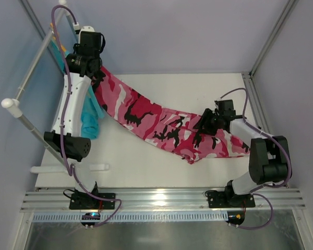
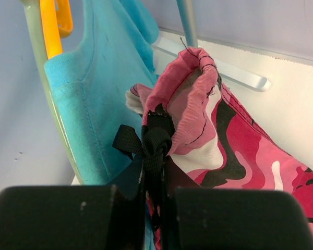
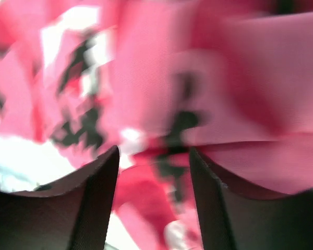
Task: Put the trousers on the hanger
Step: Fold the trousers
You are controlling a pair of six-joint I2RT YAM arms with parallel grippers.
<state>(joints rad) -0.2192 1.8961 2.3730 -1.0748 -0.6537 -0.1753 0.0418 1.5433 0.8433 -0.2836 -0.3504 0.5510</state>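
Observation:
The pink camouflage trousers (image 1: 161, 122) stretch from the rack at the back left down across the table to the right. My left gripper (image 1: 95, 74) is high at the rack, shut on the trousers' black tie (image 2: 155, 141) at the gathered leg cuffs. The pale mint-green hanger (image 2: 40, 62) runs along the left of the left wrist view, beside the leg cuffs. My right gripper (image 1: 204, 123) hovers just over the trousers, open, with blurred cloth below its fingers (image 3: 101, 177).
A teal garment (image 2: 94, 88) hangs on an orange hanger (image 2: 51, 26) right next to the leg cuffs. The white tube rack (image 1: 28, 78) stands along the left side, its foot (image 1: 68, 168) on the table. Metal frame posts (image 1: 274, 36) rise on the right.

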